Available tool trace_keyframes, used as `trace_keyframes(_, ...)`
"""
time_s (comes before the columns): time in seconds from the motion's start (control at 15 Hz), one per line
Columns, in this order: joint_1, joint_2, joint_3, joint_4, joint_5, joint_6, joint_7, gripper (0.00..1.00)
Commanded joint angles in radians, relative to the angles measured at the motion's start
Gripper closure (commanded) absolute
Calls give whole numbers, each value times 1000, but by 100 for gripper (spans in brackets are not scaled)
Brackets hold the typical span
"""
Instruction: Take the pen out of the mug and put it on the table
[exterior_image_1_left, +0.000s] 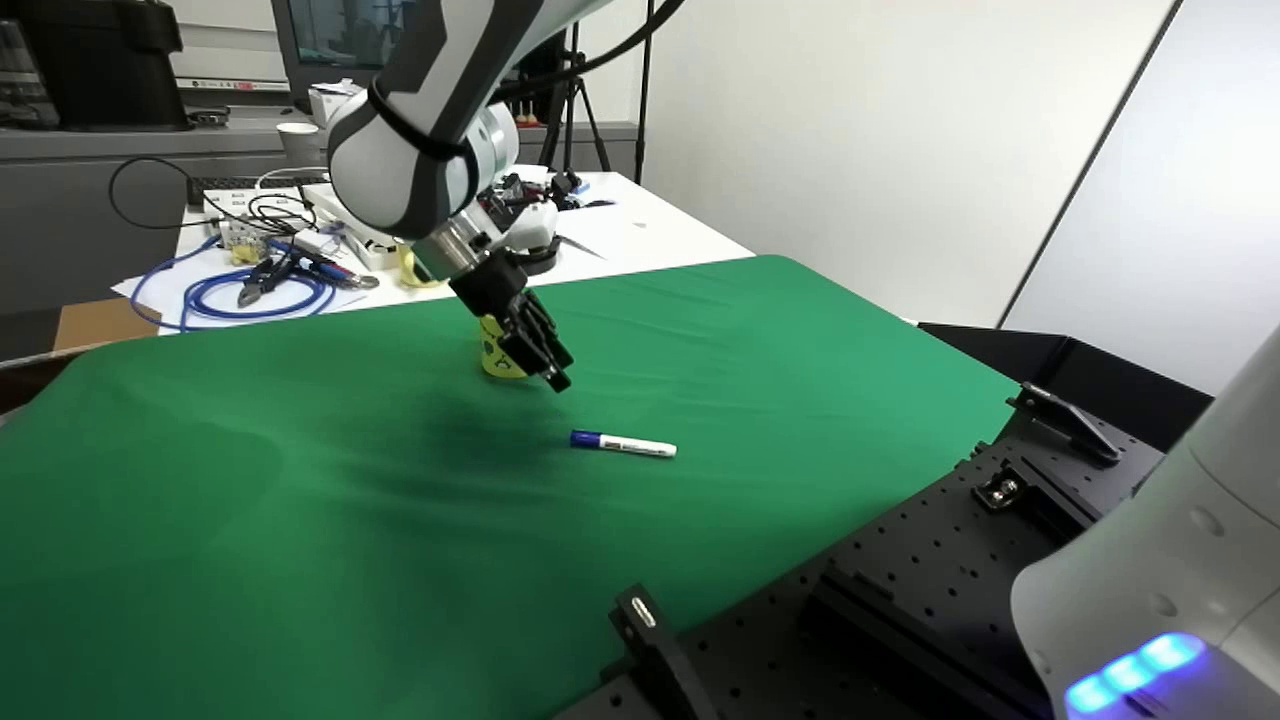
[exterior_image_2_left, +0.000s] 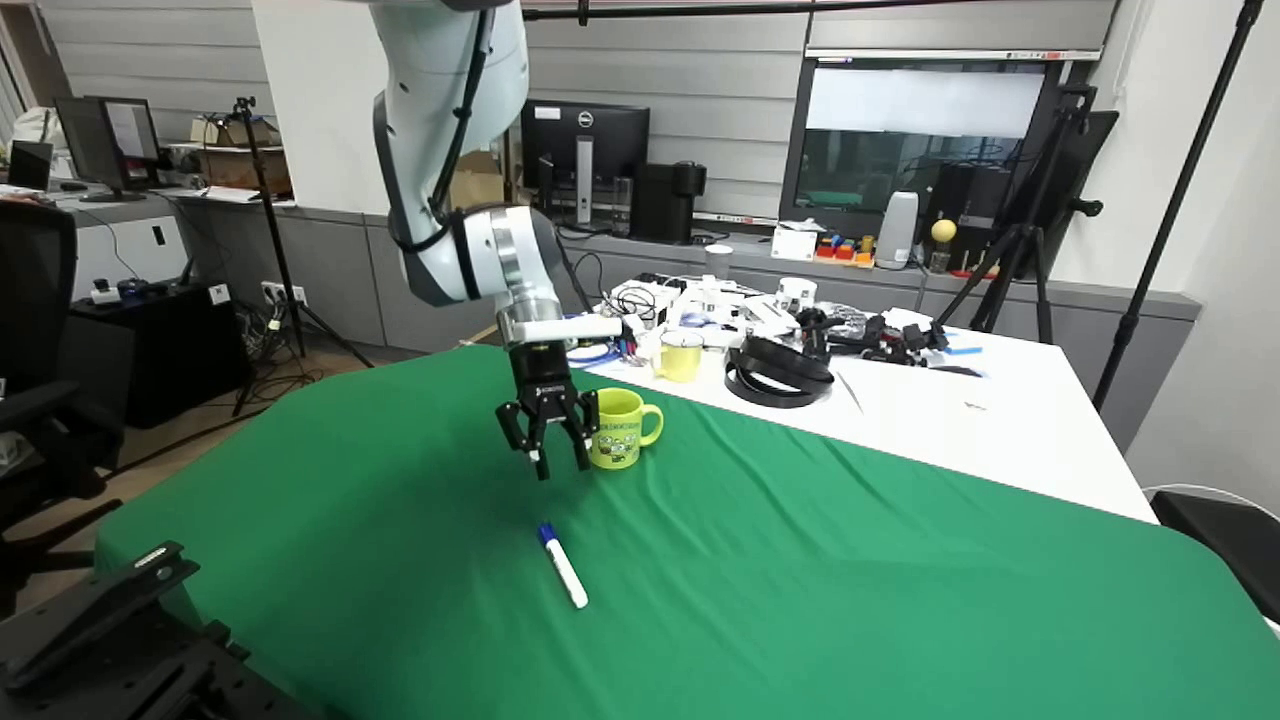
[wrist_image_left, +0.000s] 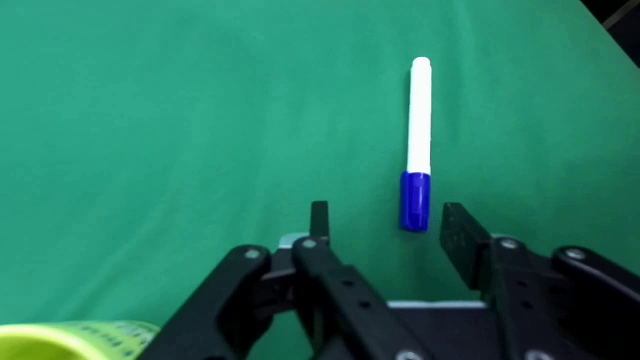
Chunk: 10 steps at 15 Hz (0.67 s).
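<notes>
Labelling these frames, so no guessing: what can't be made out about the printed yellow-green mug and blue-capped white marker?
Inner base of the printed yellow-green mug: cut off by the wrist view's lower edge.
Part of the mug's side: hidden behind the black two-fingered gripper in an exterior view.
Dark marking on the blue-capped white marker: too small to read in an exterior view.
</notes>
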Motion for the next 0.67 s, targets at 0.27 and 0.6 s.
trace_keyframes(0.27,-31,-134,4,-8,-2,-2,0,0)
trace_keyframes(0.6,-29,-130,5,-9,-1,-1,-3,0)
